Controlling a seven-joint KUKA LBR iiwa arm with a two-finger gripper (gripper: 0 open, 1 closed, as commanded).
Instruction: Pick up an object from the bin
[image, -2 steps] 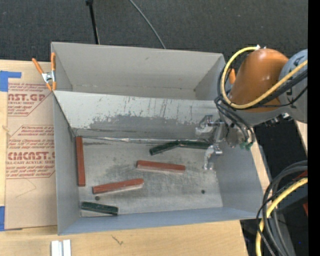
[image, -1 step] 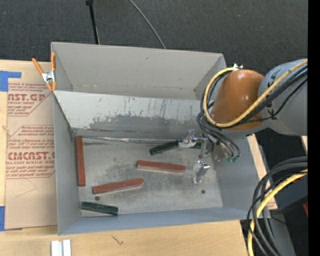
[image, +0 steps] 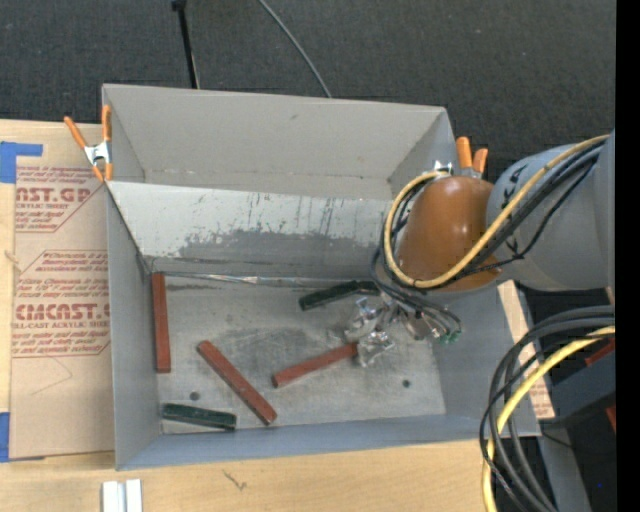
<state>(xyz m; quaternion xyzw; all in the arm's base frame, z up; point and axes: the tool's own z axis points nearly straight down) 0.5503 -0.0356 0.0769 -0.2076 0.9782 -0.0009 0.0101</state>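
Camera view is looking down into the grey bin (image: 130, 300), and I am reading it from the left wall across. A red-brown stick (image: 160, 322) is lying flat along that wall, the way a loose bar settles against a side. Near the front left corner a dark green stick (image: 198, 417) is lying flat too. Next, a second red-brown stick (image: 235, 382) is lying slantwise on the floor, apart from the rest. A third red-brown stick (image: 313, 367) is pointing up and to the right, and its far end is running in beneath my gripper (image: 372, 337), which is hanging low over the right half of the floor. I judge this to be the piece I am over, being the nearest thing under me. Another dark green stick (image: 335, 295) is lying just behind, near the back wall. My orange wrist cover (image: 445, 235) is blocking the floor further right. Metal parts are crowding together at my tip, so I cannot tell how far my jaws are standing apart, nor whether that stick end is between them or merely beside them.
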